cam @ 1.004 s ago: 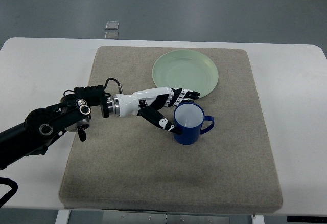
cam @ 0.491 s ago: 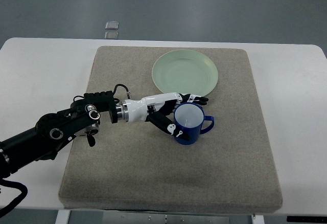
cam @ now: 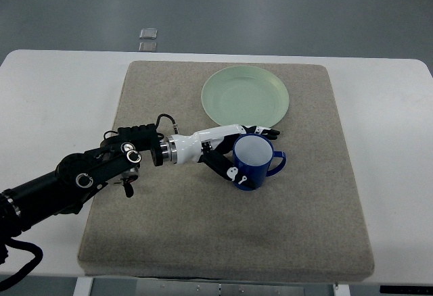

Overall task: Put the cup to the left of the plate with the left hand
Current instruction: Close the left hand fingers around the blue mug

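Left arm: enters from the picture's left edge at the lower left and extends diagonally across the mat toward the centre; black upper segments, white forearm shell.
Left hand [cam: 233, 155]: positioned at the cup's left side. The fingers [cam: 260, 132] extend straight past the far side of the rim, and the thumb [cam: 232, 172] lies against the near left wall. The hand is open around the cup.
Cup [cam: 256, 162]: blue, with a pale interior, open end up and tipped slightly toward the camera. The handle points to the picture's right. The cup sits over the mat just below the plate's lower right edge, not to the plate's left. Whether the base touches the mat cannot be told.
Plate [cam: 245, 97]: pale green, round, lying flat on the far central part of the mat. Its lower edge is just beside the fingertips and close to the cup's rim, without clear contact.
Mat [cam: 223, 242]: grey-brown felt, rectangular, covering most of the central tabletop.
Tabletop [cam: 57, 86]: white; visible on both sides of the mat and along the far edge.
Floor [cam: 270, 5]: grey, beyond the tabletop. 2 small square grey tiles [cam: 148, 39] lie on it near the tabletop's far edge.
Right arm: not visible in the top view.
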You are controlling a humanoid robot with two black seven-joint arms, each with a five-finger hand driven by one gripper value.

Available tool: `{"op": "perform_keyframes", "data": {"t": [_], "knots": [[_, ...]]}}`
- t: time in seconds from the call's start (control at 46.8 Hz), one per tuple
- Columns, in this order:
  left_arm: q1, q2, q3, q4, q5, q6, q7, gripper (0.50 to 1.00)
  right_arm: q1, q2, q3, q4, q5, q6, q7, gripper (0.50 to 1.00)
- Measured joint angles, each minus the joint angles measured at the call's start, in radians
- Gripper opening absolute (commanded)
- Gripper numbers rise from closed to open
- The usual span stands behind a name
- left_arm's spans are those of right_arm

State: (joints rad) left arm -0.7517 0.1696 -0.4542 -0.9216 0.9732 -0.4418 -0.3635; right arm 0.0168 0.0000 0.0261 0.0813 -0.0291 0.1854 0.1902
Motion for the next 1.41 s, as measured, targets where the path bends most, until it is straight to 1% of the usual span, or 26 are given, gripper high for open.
{"op": "perform_keyframes", "data": {"t": [0.043,0.085,0.15,0.192,0.235,0.278,0.47,0.556,0.684,0.748,0.833,0.876,0.897,1.068,1.41], "knots": [[0.0,0.0,0.0,0.0,0.001,0.0,0.0,1.0,0.0,0.0,0.0,0.0,0.0,0.0,0.0,0.932],[0.0,0.0,0.0,-0.001,0.002,0.0,0.0,0.971,0.0,0.0,0.0,0.0,0.0,0.0,0.0,0.932],[0.0,0.0,0.0,-0.002,0.005,0.0,0.0,0.958,0.0,0.0,0.0,0.0,0.0,0.0,0.0,0.932],[0.0,-0.001,0.0,-0.003,0.005,0.0,0.0,0.937,0.0,0.0,0.0,0.0,0.0,0.0,0.0,0.932],[0.0,-0.001,0.002,-0.004,0.007,0.0,0.0,0.93,0.0,0.0,0.0,0.0,0.0,0.0,0.0,0.932],[0.0,-0.001,0.005,-0.006,0.007,0.0,0.0,0.896,0.0,0.0,0.0,0.0,0.0,0.0,0.0,0.932],[0.0,-0.001,0.009,-0.006,0.007,0.0,-0.001,0.885,0.0,0.0,0.0,0.0,0.0,0.0,0.0,0.932],[0.0,-0.001,0.009,-0.008,0.007,0.0,-0.002,0.861,0.0,0.0,0.0,0.0,0.0,0.0,0.0,0.932],[-0.001,-0.001,0.012,-0.01,0.007,0.0,-0.008,0.853,0.0,0.0,0.0,0.0,0.0,0.0,0.0,0.932],[-0.001,-0.001,0.014,-0.01,0.007,0.0,-0.017,0.821,0.0,0.0,0.0,0.0,0.0,0.0,0.0,0.932],[-0.001,-0.001,0.014,-0.011,0.007,0.0,-0.023,0.816,0.0,0.0,0.0,0.0,0.0,0.0,0.0,0.932],[-0.001,-0.001,0.014,-0.011,0.007,0.0,-0.026,0.787,0.0,0.0,0.0,0.0,0.0,0.0,0.0,0.932],[-0.001,-0.001,0.014,-0.011,0.007,0.0,-0.029,0.782,0.0,0.0,0.0,0.0,0.0,0.0,0.0,0.932],[-0.003,-0.001,0.014,-0.011,0.007,0.002,-0.045,0.78,0.0,0.0,0.0,0.0,0.0,0.0,0.0,0.932],[-0.002,-0.001,0.014,-0.011,0.005,0.002,-0.046,0.78,0.0,0.0,0.0,0.0,0.0,0.0,0.0,0.932]]}}
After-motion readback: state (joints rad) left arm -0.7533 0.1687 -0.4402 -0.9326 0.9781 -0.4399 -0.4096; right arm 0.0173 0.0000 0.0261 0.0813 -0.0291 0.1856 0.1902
